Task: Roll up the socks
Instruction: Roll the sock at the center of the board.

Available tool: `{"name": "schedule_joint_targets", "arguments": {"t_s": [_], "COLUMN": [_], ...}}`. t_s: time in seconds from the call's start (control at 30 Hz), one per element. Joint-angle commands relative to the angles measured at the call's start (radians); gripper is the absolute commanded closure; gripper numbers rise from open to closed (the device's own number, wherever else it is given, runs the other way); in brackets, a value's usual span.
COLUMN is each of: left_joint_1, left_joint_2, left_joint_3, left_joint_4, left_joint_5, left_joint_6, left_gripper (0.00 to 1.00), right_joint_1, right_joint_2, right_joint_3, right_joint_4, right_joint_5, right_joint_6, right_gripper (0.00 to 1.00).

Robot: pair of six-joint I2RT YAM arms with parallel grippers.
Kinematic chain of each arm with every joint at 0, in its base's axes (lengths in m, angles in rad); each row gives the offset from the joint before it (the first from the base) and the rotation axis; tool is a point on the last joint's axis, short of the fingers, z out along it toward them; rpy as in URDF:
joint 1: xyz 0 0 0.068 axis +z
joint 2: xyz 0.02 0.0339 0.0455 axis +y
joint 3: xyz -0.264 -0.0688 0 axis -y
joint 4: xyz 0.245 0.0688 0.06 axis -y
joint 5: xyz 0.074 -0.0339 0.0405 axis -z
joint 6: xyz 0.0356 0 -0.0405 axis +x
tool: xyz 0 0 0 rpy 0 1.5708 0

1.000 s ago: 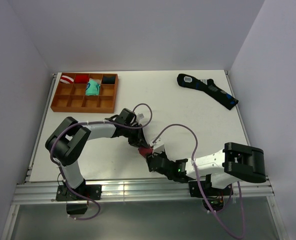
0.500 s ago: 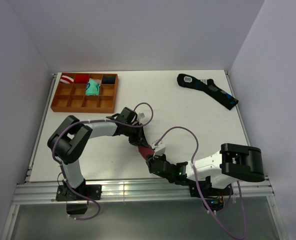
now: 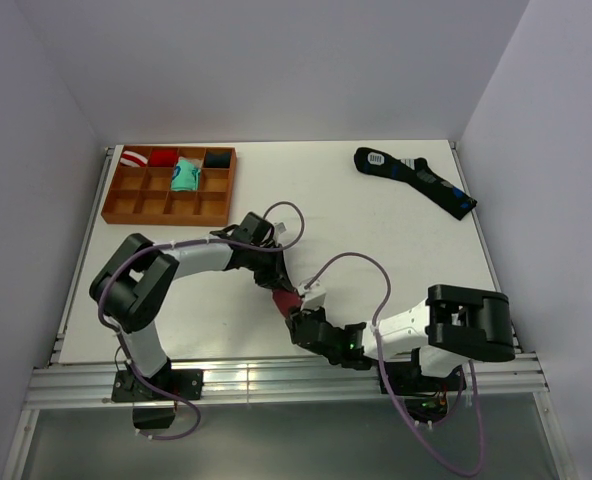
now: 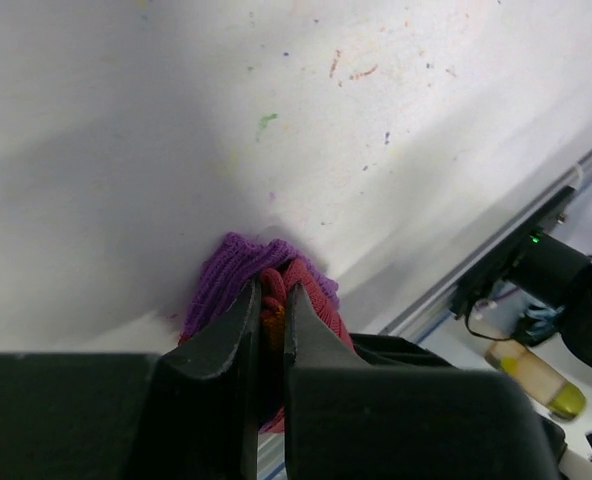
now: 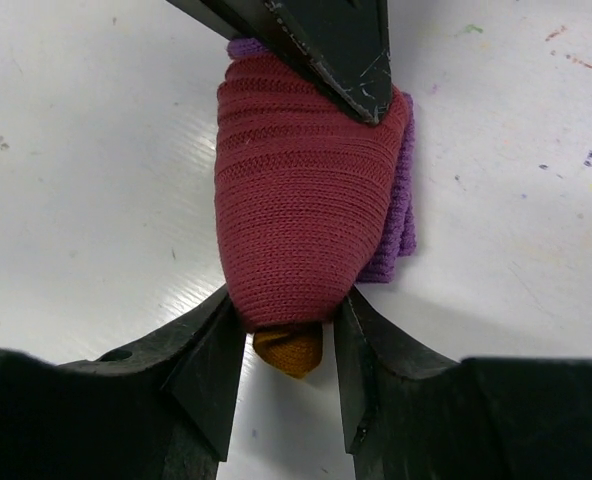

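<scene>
So this was the tricky bit of rolling. The socks (image 5: 306, 200) were already bunched into a fat maroon roll, and both arms had hold of it at once. The left end effector (image 4: 273, 295) was clamped nearly shut on the top of the roll, pinching a fold of knit between its tips. The right end effector (image 5: 288, 305) was closed in on the narrow lower end, with a finger pressed against each side.

My take on doing it well: the right one needed a firm squeeze low on the roll so the layers didn't spring apart. The left could then work the purple cuff (image 5: 401, 200) over the outside. The cuff was sticking out on the right side of the roll in the right wrist view, loose and not wrapped over, so I'd call the job unfinished. If either one lets go too soon, I'd expect it to unroll.

Position-wise, in the right wrist view the roll sat dead centre. The right fingers flanked its bottom, the orange toe (image 5: 288, 348) poked out just below between them, and the left one's black tips came in from the top. From overhead, the bundle (image 3: 288, 298) lay low in the middle of the frame, on the surface (image 3: 376, 230) close to its near edge.
</scene>
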Motion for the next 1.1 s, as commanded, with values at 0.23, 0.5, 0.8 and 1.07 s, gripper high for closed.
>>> {"name": "schedule_joint_targets", "arguments": {"t_s": [0.23, 0.5, 0.8, 1.07], "left_joint_1": [-0.003, -0.003, 0.005, 0.028], "left_joint_2": [-0.062, -0.146, -0.229, -0.449], "left_joint_3": [-0.026, -0.023, -0.038, -0.113], "left_joint_4": [-0.027, -0.064, -0.111, -0.229], "left_joint_5": [-0.34, -0.455, -0.582, -0.76], "left_joint_6": [0.06, 0.017, -0.056, -0.212], "left_gripper": [0.73, 0.64, 0.66, 0.64], "right_joint_1": [0.019, 0.017, 0.014, 0.014], "right_joint_2": [0.104, 0.149, 0.221, 0.275], "right_joint_3": [0.035, 0.059, 0.092, 0.118], "right_joint_4": [-0.158, -0.172, -0.211, -0.231], "right_joint_5": [-0.263, -0.277, -0.27, -0.265], "right_joint_6": [0.111, 0.121, 0.158, 0.187], "right_gripper": [0.87, 0.87, 0.88, 0.88]}}
